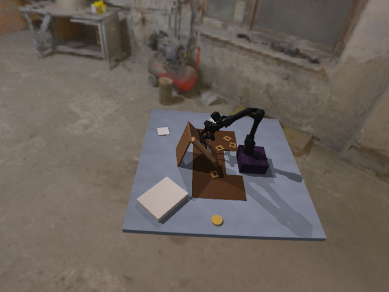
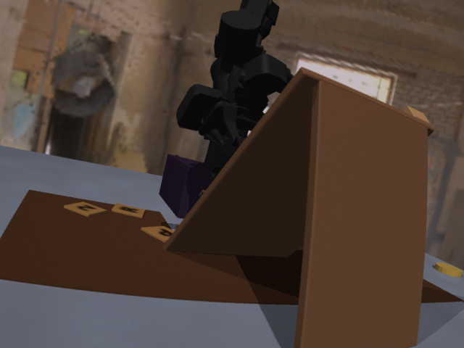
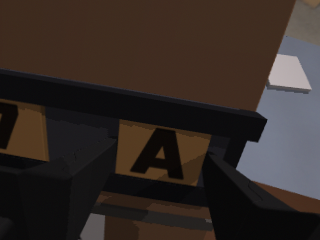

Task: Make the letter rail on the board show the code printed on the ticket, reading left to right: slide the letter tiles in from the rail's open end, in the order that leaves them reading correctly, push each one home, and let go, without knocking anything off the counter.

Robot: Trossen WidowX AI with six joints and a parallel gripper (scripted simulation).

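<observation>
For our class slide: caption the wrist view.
End effector grips the A tile inside the dark letter rail.

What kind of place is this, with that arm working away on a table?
It looks like an old workshop or garage. Beyond the grey table the floor is bare, worn concrete, the walls are crumbling plaster, a red air compressor stands near the wall, and a metal workbench stands in the far corner.
</observation>
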